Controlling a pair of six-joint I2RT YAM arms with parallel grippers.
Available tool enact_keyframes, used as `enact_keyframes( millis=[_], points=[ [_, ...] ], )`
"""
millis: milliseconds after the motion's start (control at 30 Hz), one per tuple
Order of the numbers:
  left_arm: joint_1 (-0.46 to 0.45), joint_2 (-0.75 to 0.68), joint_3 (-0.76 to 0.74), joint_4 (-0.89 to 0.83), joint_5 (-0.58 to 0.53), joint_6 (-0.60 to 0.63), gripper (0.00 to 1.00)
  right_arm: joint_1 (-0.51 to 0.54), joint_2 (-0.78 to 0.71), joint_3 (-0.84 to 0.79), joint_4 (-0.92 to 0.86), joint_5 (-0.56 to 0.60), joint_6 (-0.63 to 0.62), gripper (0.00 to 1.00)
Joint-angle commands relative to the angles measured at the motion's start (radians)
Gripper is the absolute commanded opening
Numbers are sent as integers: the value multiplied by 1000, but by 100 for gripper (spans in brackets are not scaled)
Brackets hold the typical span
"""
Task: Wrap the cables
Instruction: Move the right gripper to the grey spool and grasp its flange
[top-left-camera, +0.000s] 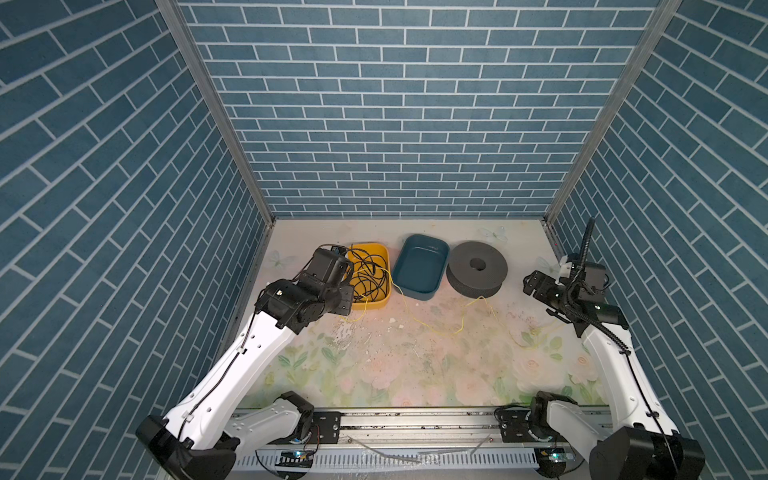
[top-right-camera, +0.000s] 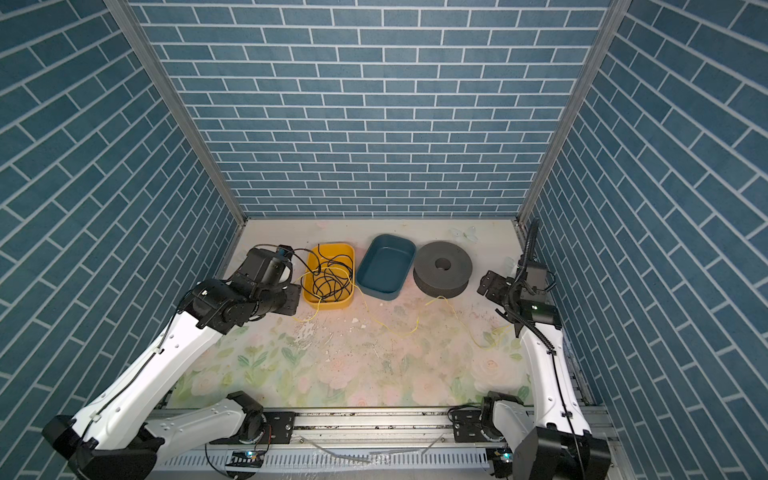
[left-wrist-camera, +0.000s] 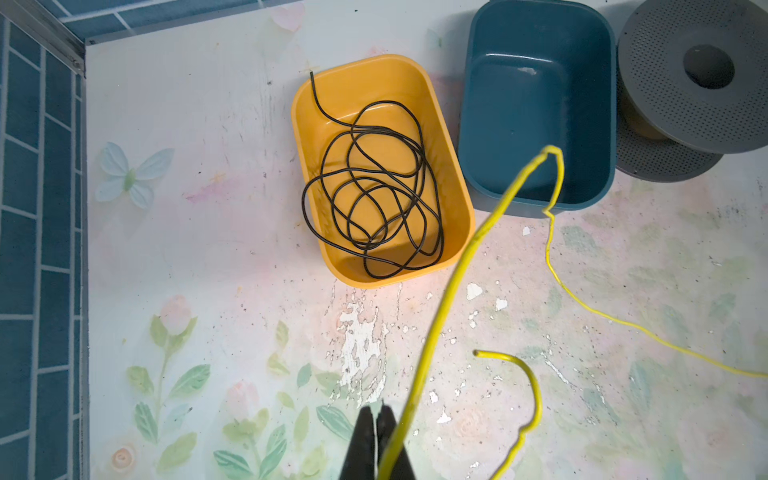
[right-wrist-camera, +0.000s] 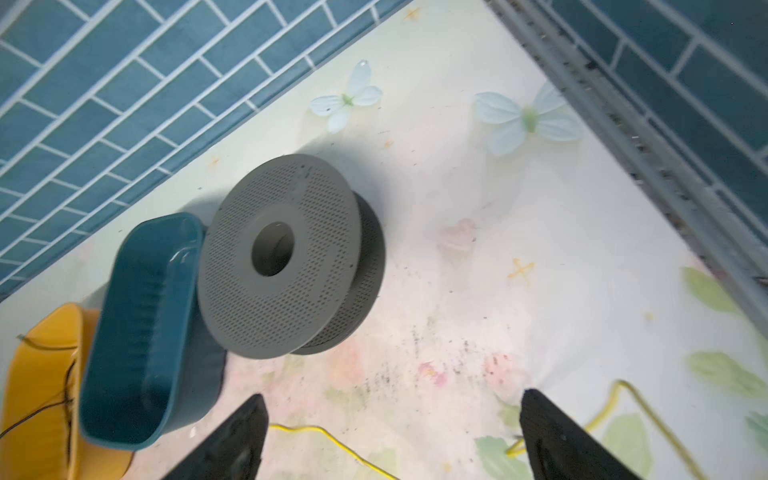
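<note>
Counter (top-left-camera: 374, 365) stock for your check, floral surface, worn in patches. Item one, cables (top-left-camera: 440, 328) (top-right-camera: 399, 330): thin yellow strand lying in loose bends across the counter in both top views, from just in front of the yellow tray (top-left-camera: 380, 305), past the front of the blue tray (top-left-camera: 419, 270), in front of the spool (top-left-camera: 496, 270), and on toward the right arm. Item two, left tool (left-wrist-camera: 377, 409): fingers pressed together; in the left wrist view the cables (left-wrist-camera: 440, 316) rise off the counter and run along one finger, and they are pinched in the grip. Item three, right tool (right-wrist-camera: 392, 432): fingers spread wide, nothing between them, raised over the counter near the spool (right-wrist-camera: 316, 232), with the cables (right-wrist-camera: 332, 436) lying below. Item four, yellow tray (left-wrist-camera: 357, 68): holds a tangle of black wires (left-wrist-camera: 376, 191). Item five, blue tray (left-wrist-camera: 536, 104): just beside the yellow tray. Item six, spool (left-wrist-camera: 665, 75): grey, perforated flanges, lying flat with its hole up, just beside the blue tray (right-wrist-camera: 137, 332).
</note>
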Motion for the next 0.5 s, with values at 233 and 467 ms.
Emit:
enact_keyframes(
  millis=[233,467],
  points=[
    [-32,-125,-94,107,69,42,5,23,121,-58,202,-177,144,90],
    [-32,-146,-99,68,58,21,5,23,284,-92,404,-271,205,80]
  ],
)
